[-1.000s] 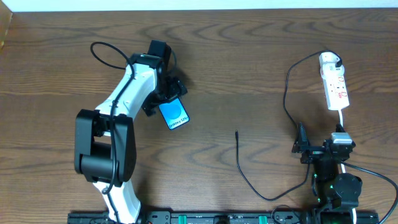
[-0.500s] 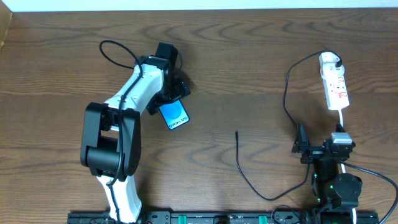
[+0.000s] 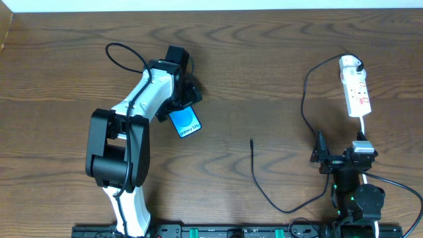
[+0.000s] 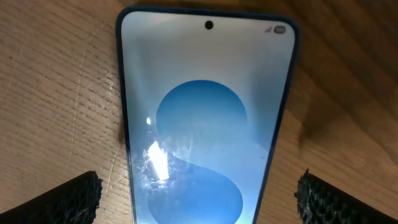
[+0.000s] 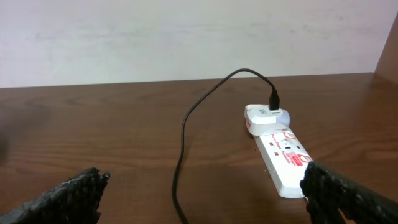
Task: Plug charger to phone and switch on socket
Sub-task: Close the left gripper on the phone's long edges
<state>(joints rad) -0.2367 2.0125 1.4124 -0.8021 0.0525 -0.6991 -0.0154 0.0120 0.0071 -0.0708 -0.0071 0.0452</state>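
Overhead: socket [image 3: 357, 92] lies at the far right of the tabletop [image 3: 264, 66]. A white adapter [image 3: 350, 64] is seated in its far end, and the charger [image 3: 264, 188] runs out of that adapter. The cable loops down the right side and back toward centre. Its plug tip [image 3: 251, 141] lies loose on the wood, well apart from the phone [image 3: 185, 121].

The phone lies flat left of centre, screen up, with a white text strip at its near end. The left pincer [image 3: 187, 99] sits over its far end.

Left wrist view adds that the phone [image 4: 205, 124] screen is blue shapes on pale grey, with a punch-hole lens at one end. The left pincer [image 4: 199, 199] is spread wide, one finger on each side of the phone, with bare wood between each pad and the phone edge. No contact, nothing gripped.

Right wrist view shows side-on what overhead flattens. The charger [image 5: 183, 137] arcs up off the adapter [image 5: 261, 118], and the socket [image 5: 283, 158] has red markings on top. The right pincer [image 5: 205, 199] is fully released and empty, with the socket ahead of it. In overhead the right pincer [image 3: 340, 155] sits near the front edge, below the socket.
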